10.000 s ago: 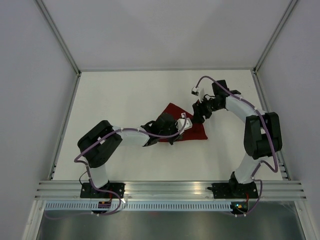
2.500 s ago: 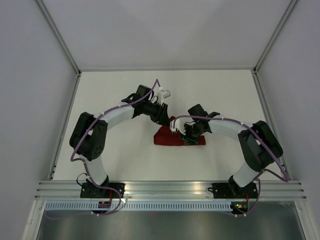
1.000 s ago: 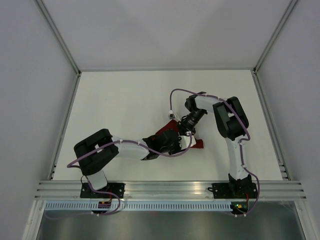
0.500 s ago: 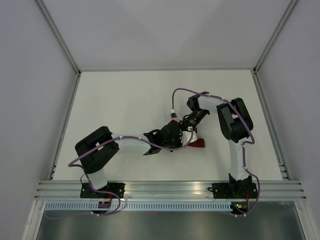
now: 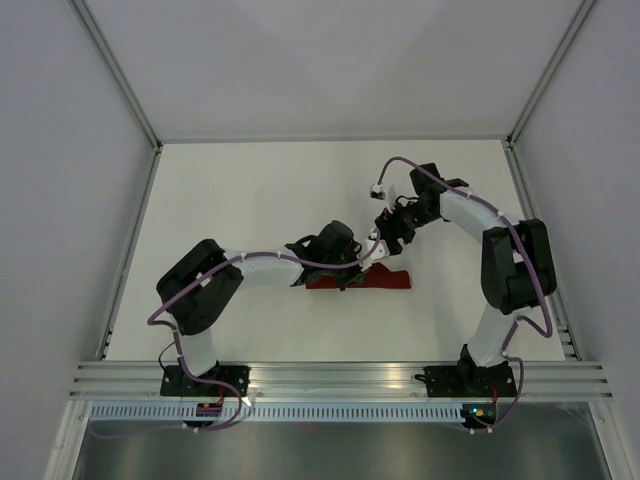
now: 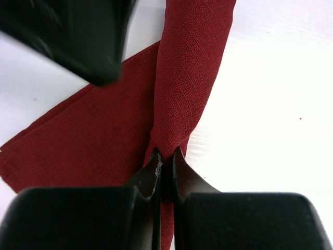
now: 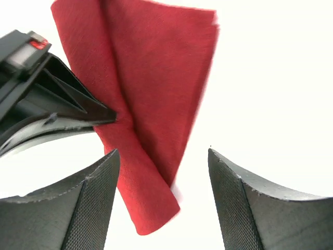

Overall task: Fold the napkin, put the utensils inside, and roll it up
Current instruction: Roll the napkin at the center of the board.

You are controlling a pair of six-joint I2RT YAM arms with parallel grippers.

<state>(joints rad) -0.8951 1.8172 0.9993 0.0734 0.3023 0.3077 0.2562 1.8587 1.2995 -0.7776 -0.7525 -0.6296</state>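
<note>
Position: dark red thin cloth napkin lies on the white table just off centre toward 5 o'clock in the top view, with its long axis running 9-to-3. Left gripper is on the 9 o'clock half of it. The left wrist view shows the left gripper clenched, jaws pinched tight partway along the folded edge. Right gripper hangs near, with the napkin at its 7 o'clock. The right wrist view shows its jaws spread wide, grasping nothing, cloth below them. Left arm is thus the one in contact; judgement: the next roll or tuck depends on that pinched edge. Napkin looks partly rolled: a tight tube toward 12 o'clock and a flat folded flap off to 9 o'clock (not yet wound in). Fork is not visible; cannot tell whether it sits inside.
</note>
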